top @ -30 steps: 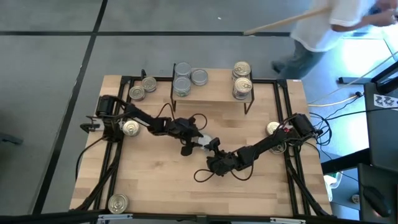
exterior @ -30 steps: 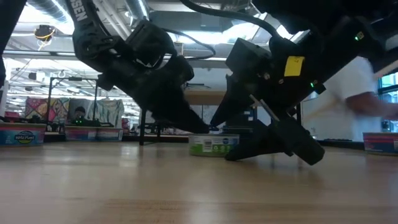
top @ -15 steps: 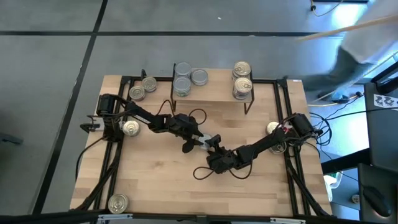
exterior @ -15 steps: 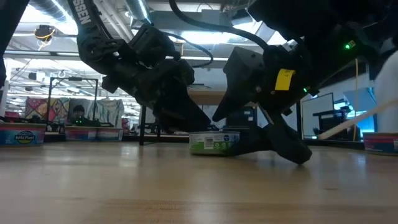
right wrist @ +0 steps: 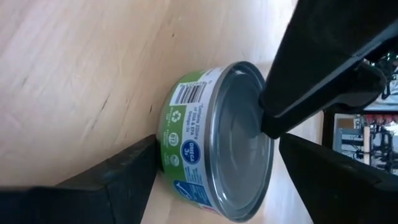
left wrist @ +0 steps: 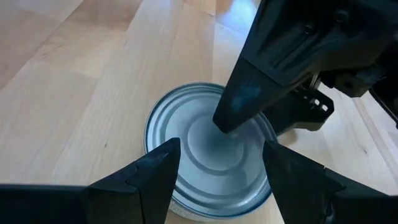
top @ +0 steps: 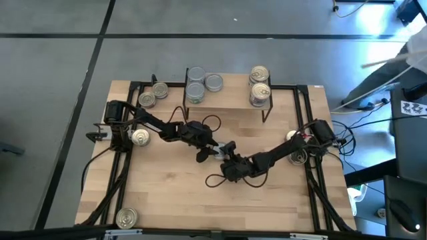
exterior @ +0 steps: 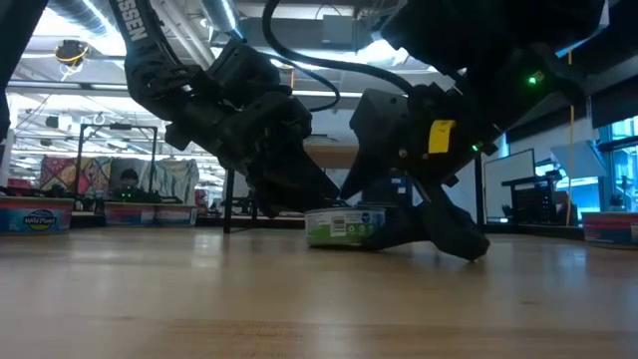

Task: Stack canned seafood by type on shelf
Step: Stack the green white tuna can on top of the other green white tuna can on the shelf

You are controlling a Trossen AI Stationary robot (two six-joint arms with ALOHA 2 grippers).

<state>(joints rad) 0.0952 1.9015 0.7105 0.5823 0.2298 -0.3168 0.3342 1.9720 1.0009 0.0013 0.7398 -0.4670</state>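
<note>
Straddling the tin [left wrist: 208,149] mid-counter [top: 167,193], the left tool [top: 208,151] stands wide with a finger on either side of it; the right tool [top: 227,152], also wide, brackets it too. The tin looks rigid, weighty for its size and slick; the labelled wall [right wrist: 186,143] offers better purchase than the lid

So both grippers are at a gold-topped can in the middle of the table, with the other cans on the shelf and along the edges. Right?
Not quite: the can has a silver-grey top, as the left wrist view shows. The rest holds: the left gripper and right gripper meet at it mid-table, with other cans on the shelf and along the table's edges.
</note>
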